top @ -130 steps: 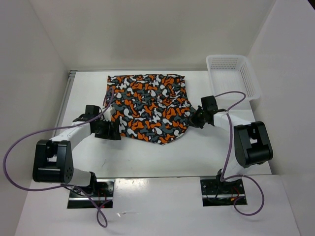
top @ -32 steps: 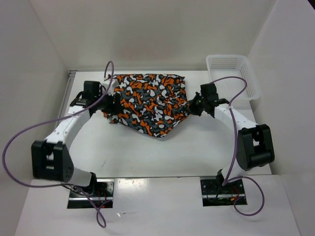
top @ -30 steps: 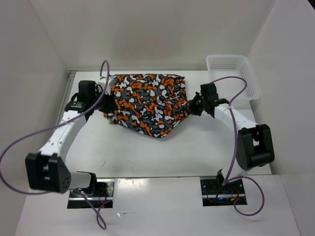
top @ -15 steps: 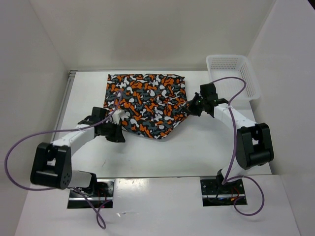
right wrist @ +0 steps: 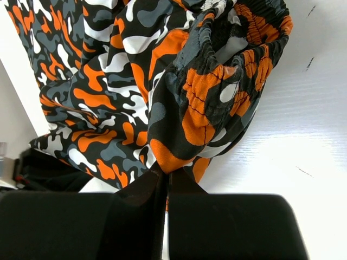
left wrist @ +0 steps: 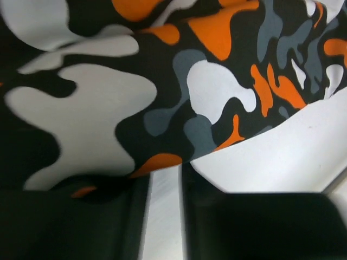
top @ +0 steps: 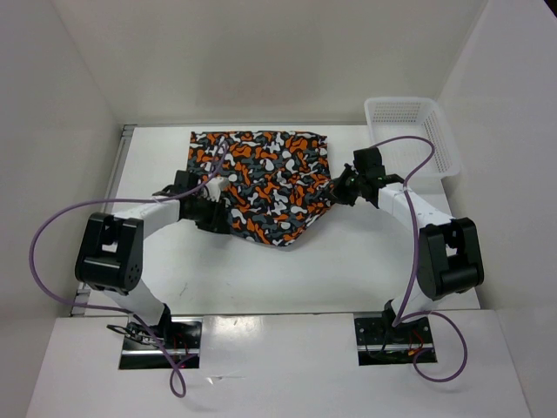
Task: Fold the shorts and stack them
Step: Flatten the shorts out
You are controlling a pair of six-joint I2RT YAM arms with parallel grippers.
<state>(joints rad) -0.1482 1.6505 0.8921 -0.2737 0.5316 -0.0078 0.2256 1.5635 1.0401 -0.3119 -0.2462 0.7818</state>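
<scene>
The shorts (top: 265, 187) lie spread on the table (top: 348, 261). The right hand (top: 341, 193) reaches in raised from the right, clenched on their right edge — its wrist view shows bunched fabric pinched. The left hand (top: 209, 215) lies low at the near-left hem — up close its fingers (left wrist: 244, 227) stand a slit apart over the table; whether it grips, I cannot tell.

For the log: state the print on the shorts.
The shorts bear orange, grey, black and white camouflage blotches; right wrist view shows it best.
</scene>
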